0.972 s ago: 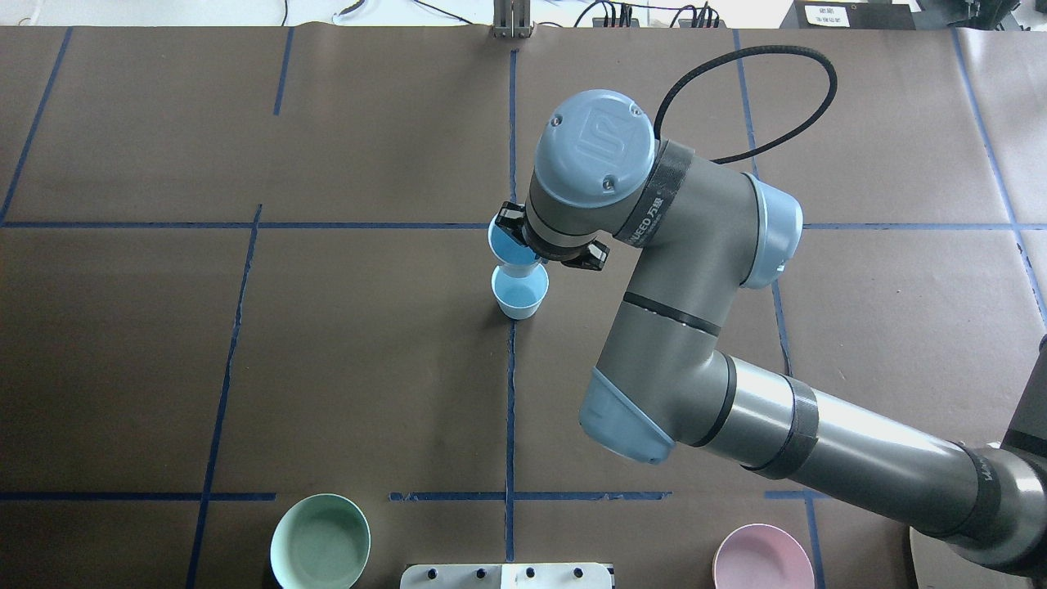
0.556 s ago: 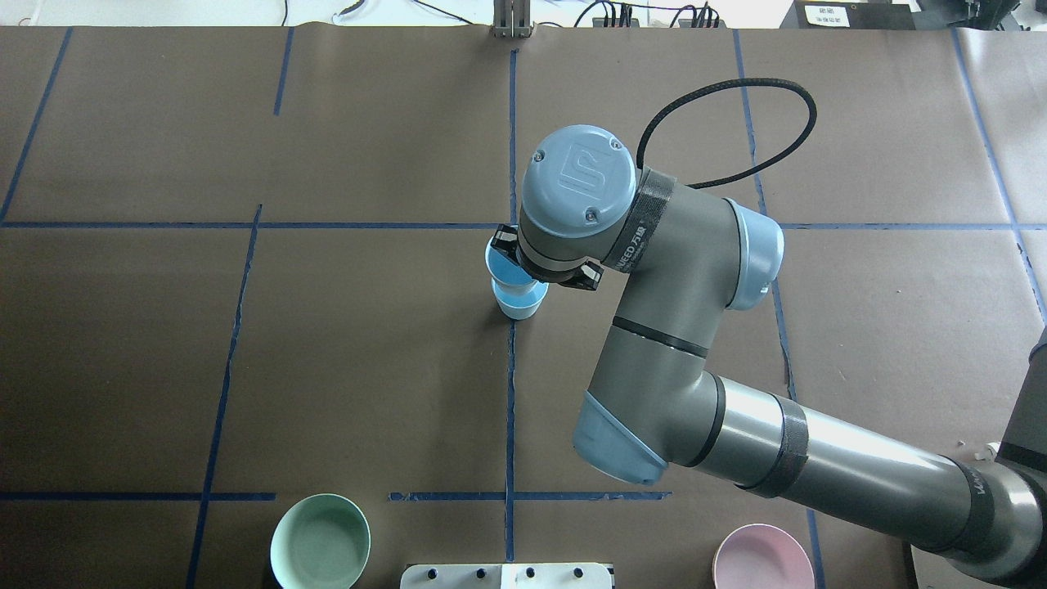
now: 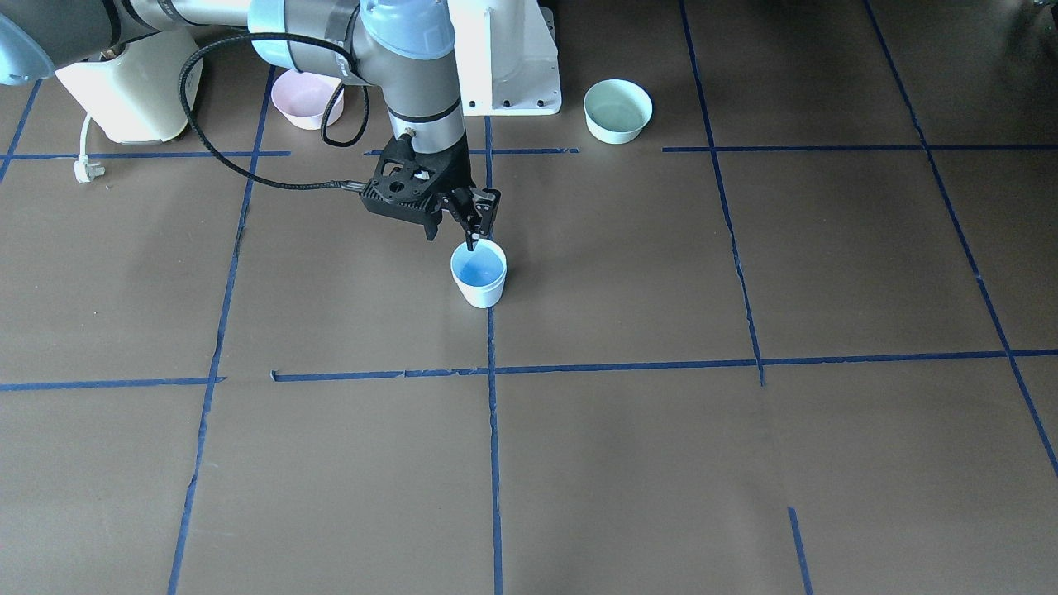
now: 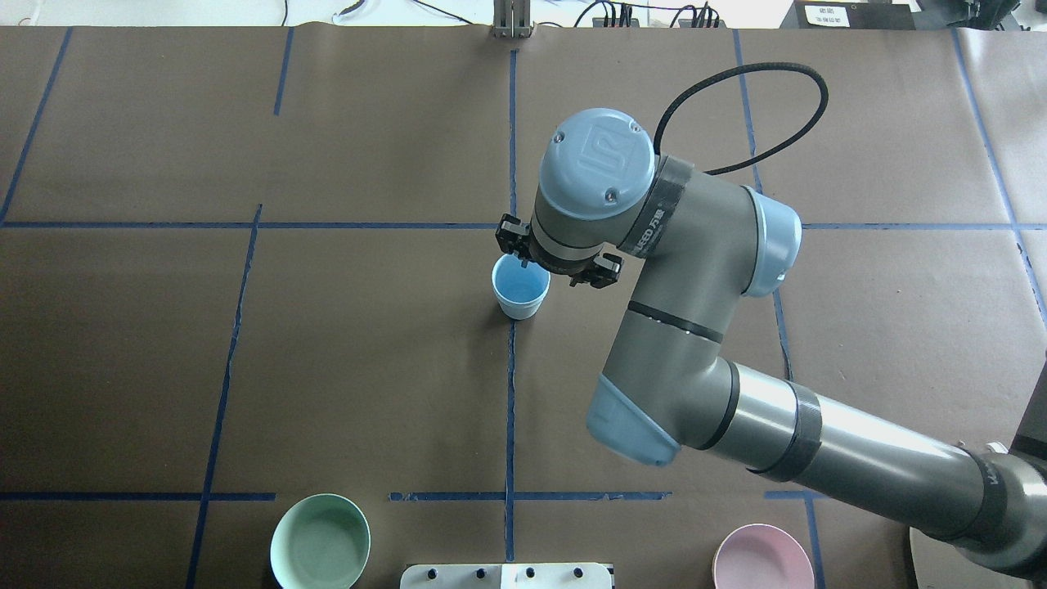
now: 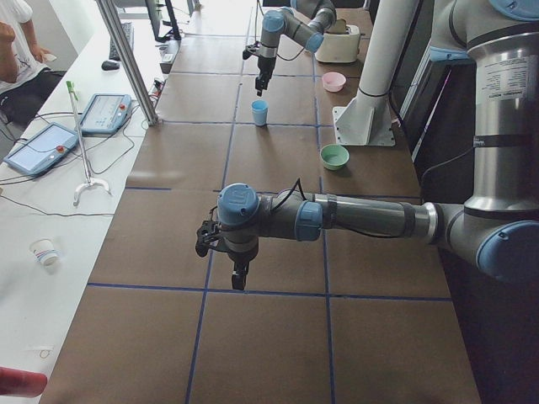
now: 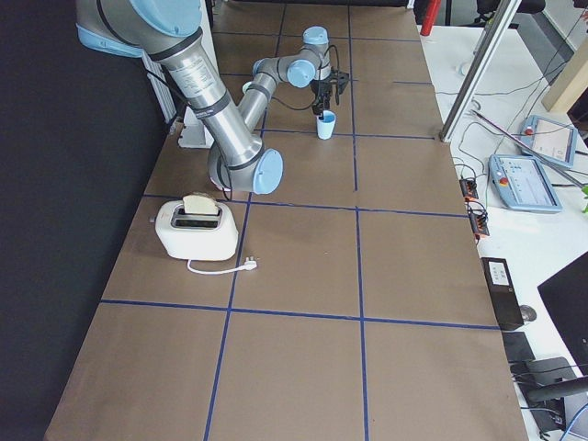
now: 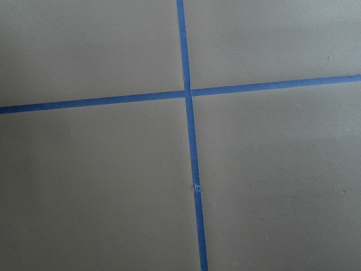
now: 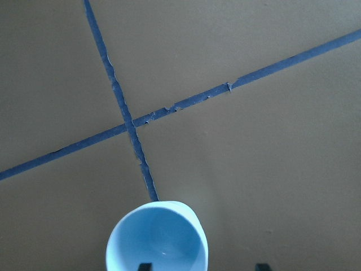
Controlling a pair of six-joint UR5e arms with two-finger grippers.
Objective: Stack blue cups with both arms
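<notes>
The two blue cups (image 4: 520,291) stand at the table's middle on a blue tape line and show as a single nested stack, upright; they also show in the front view (image 3: 478,281) and in the right wrist view (image 8: 158,240). My right gripper (image 3: 479,231) hangs just above the stack's rim. In the right wrist view it (image 8: 203,265) is open, one fingertip (image 8: 145,265) over the cup's inside and the other outside the wall, holding nothing. My left gripper (image 5: 240,273) shows only in the exterior left view, far from the cups; I cannot tell whether it is open.
A pale green bowl (image 4: 320,541) and a pink bowl (image 4: 761,558) sit near the robot's edge of the table, either side of the white pedestal (image 3: 512,66). A toaster (image 6: 194,227) stands on the robot's right end. The left wrist view shows only taped table.
My right gripper lowered the held cup into the standing one, opened and let it go. The arm still hangs just above the stack.
</notes>
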